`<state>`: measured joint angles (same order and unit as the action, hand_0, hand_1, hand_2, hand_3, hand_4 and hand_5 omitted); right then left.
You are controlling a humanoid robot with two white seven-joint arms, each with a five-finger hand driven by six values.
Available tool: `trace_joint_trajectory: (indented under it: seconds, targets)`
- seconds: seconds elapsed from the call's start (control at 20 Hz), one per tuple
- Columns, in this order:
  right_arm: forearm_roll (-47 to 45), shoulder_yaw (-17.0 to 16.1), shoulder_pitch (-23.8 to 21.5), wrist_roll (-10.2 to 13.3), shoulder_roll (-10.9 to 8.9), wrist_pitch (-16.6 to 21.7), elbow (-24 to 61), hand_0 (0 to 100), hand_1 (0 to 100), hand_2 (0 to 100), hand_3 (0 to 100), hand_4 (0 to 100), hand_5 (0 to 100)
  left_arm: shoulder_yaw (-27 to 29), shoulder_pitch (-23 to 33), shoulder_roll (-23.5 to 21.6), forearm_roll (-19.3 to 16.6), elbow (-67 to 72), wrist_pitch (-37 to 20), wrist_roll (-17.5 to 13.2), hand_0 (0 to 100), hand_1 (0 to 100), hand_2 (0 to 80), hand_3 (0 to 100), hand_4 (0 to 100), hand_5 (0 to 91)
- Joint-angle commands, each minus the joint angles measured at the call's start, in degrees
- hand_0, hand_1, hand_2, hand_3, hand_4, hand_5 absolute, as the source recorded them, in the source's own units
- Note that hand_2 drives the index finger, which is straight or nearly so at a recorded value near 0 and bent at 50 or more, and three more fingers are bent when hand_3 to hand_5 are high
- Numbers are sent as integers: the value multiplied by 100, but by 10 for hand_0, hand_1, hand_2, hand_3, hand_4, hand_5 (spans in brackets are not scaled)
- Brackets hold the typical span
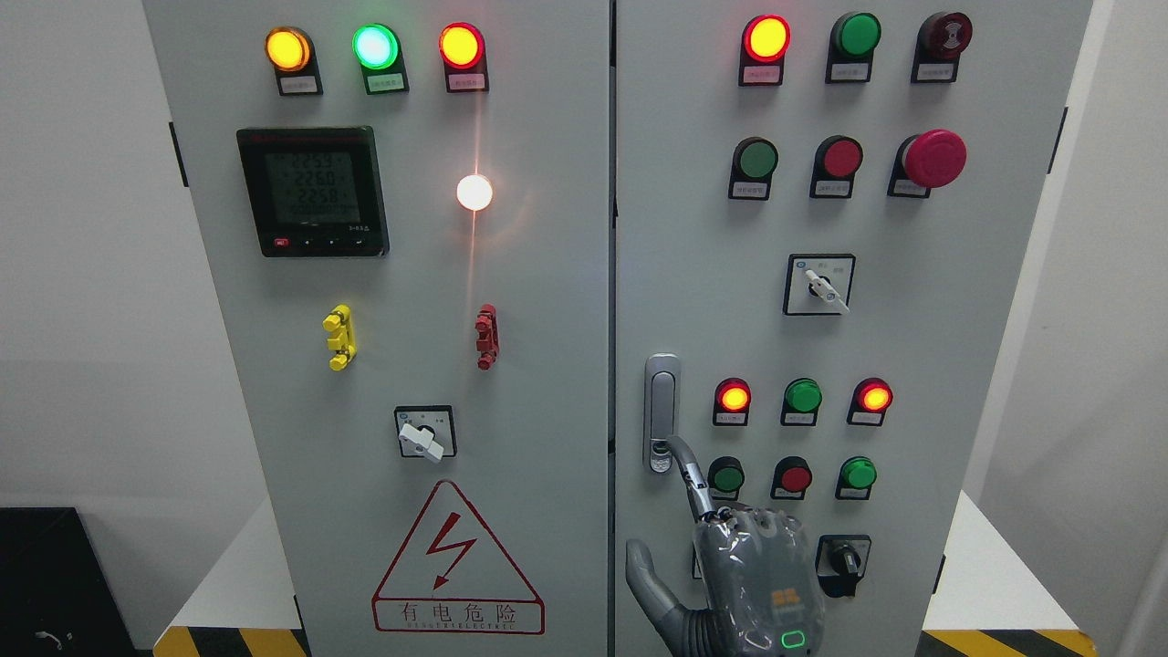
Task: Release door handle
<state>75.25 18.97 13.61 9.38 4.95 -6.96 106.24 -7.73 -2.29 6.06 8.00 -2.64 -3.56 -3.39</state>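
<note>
The door handle [662, 412], a slim metal latch set upright, sits on the right door [958, 365] of the grey cabinet, close to that door's left edge and a little below mid-height. The keyhole part is at its lower end. One extended finger [691, 470] of a hand [753, 570] reaches up to that lower end and its tip appears to touch the handle just beside the keyhole; nothing is clasped. The thumb sticks out to the left, well apart from the palm, and the other fingers look folded in over the palm, though they are hard to make out. The arm enters at the bottom edge right of the middle, so this reads as the right hand.

Right of the handle stand two rows of three round lamps and buttons: red, green, red [874, 397] above, and green, red, green below. A black knob switch [844, 558] sits beside the hand. Higher up is a white selector switch [819, 285] and a large red mushroom button [933, 158].

On the left door [274, 456] are a digital meter [313, 192], a bright white lamp [474, 192], yellow [338, 337] and red clips, and a lightning warning triangle [456, 561]
</note>
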Motion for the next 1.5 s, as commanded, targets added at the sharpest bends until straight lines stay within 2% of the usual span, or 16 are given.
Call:
trace_joint_trajectory:
  seconds: [0.0, 0.2, 1.45]
  targets:
    - [77, 125, 124, -50, 33, -77, -323, 497, 334, 0, 1000, 1000, 1000, 0, 0, 0, 0, 0, -4, -4, 120, 556, 0, 0, 0, 0]
    - [235, 116, 177, -50, 33, -208, -455, 495, 334, 0, 1000, 1000, 1000, 0, 0, 0, 0, 0, -4, -4, 120, 556, 0, 0, 0, 0]
    - [534, 160, 282, -68, 42, -358, -675, 490, 334, 0, 1000, 1000, 1000, 0, 0, 0, 0, 0, -4, -4, 120, 556, 0, 0, 0, 0]
